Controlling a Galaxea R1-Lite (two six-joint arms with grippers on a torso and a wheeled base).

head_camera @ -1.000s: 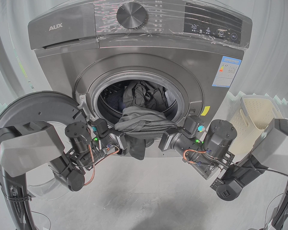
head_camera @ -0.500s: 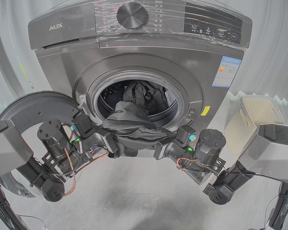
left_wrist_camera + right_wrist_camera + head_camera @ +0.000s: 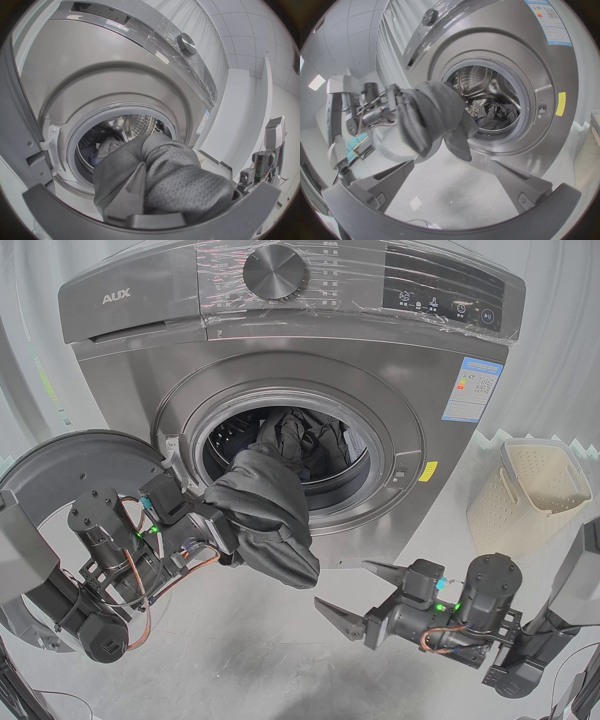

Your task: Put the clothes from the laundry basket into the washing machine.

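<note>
A dark grey garment [image 3: 269, 509] hangs over the lower lip of the washing machine [image 3: 375, 384] opening, with its loose end dangling in front of the machine. My left gripper [image 3: 232, 547] is shut on the garment's left side, below the door opening; in the left wrist view the cloth [image 3: 175, 175] covers one finger. My right gripper [image 3: 342, 584] stands open and holds nothing, low above the floor and clear of the garment [image 3: 431, 109]. More dark clothes [image 3: 306, 437] lie inside the drum. The cream laundry basket [image 3: 531, 496] stands tilted on the floor to the right.
The round machine door [image 3: 81, 465] is swung open to the left, just behind my left arm. Bare grey floor [image 3: 269, 646] stretches in front of the machine. Pale curtains hang on both sides.
My right gripper let go of the garment, opened and drew back downwards, away from the machine. The garment now hangs from the left gripper alone, bunched further to the left.
</note>
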